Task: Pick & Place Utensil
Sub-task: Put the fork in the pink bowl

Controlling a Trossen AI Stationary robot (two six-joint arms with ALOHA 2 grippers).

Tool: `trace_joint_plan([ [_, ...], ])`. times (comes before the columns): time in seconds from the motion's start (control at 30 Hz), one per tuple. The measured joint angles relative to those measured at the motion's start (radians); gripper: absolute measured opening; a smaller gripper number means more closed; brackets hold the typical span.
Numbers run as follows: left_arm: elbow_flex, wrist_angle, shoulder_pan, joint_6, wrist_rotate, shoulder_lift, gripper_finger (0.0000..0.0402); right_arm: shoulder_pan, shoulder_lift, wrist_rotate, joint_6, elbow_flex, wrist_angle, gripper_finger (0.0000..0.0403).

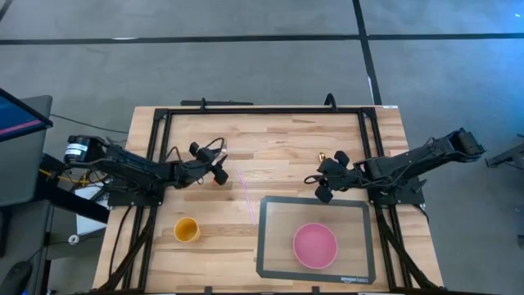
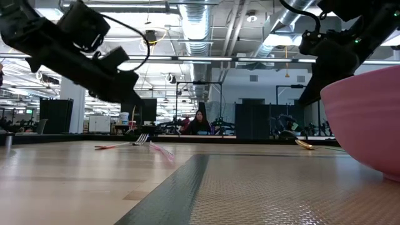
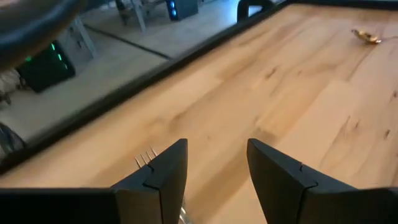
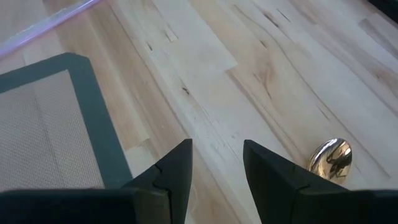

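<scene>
A fork with a reddish handle lies flat on the wood (image 2: 140, 139). Its tines (image 3: 146, 160) peek out beside one finger of my left gripper (image 3: 217, 146), which hovers part open well above it (image 1: 219, 166). A thin pink utensil (image 1: 247, 197) lies flat between the arms. A gold spoon (image 4: 331, 158) rests on the table toward the far edge from my right gripper (image 4: 217, 144), which hangs part open above the wood near the mat's far edge (image 1: 322, 184). A pink bowl (image 1: 315, 245) stands on a grey mat (image 1: 274, 209).
A yellow cup (image 1: 187, 229) stands near the table's near-left part. The dark frame rail (image 1: 262, 111) runs along the far edge and down both sides. Bare wood (image 1: 270, 143) lies between the two grippers toward the far edge. A person sits in the room beyond the table (image 2: 200, 122).
</scene>
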Motion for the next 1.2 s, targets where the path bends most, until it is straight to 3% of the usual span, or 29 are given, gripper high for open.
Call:
trace_joint_plan([
  [0.2, -0.002, -0.019, -0.01, -0.156, 0.025, 0.118, 0.0168, 0.0, 0.0, -0.003, 0.01, 0.0, 0.0, 0.0136],
  [0.93, -0.008, 0.0, -0.001, -0.277, -0.025, 0.358, 0.0167, 0.0, 0.0, -0.003, 0.01, 0.0, 0.001, 0.0136],
  [1.07, -0.006, 0.001, -0.001, -0.292, -0.019, 0.368, 0.0141, 0.0, 0.0, -0.003, 0.01, 0.0, 0.001, 0.0136],
  [1.2, -0.006, -0.002, -0.002, -0.291, 0.0, 0.36, 0.0083, 0.0, 0.0, -0.003, 0.01, 0.0, 0.001, 0.0136],
])
